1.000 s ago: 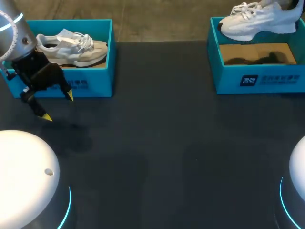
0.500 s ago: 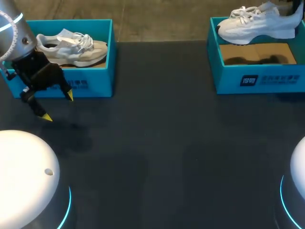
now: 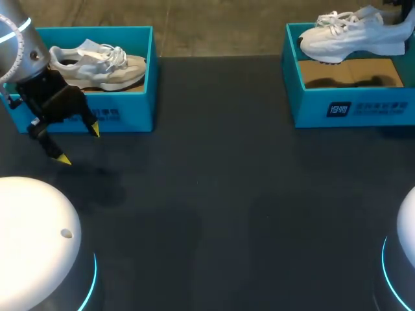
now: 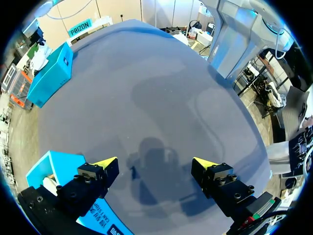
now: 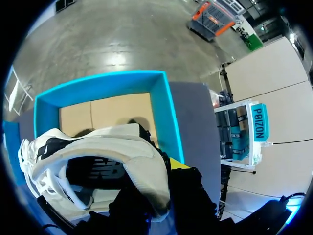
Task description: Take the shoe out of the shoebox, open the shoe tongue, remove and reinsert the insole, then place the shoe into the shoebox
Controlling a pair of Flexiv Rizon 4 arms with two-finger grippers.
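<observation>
Presently we find the right gripper (image 5: 165,172) clenched on the white shoe (image 3: 353,35) at its heel, suspending it above the shoebox (image 3: 350,103) at the far right corner of the table (image 3: 227,194), apparently for placement inside; left gripper (image 3: 79,144) released, unladen.

The white shoe (image 3: 353,35) clamped by its heel in my right end effector (image 5: 159,178) drifted while it hung over the right-hand shoebox (image 3: 350,107). A second ago it sat higher in the head view, with its heel end raised. Half a second ago it had levelled out and its toe had crept slightly towards the box's left wall. By now it had slid back to the right and sat a little lower in the head view, its sole closer to the cardboard floor (image 3: 382,68).
</observation>
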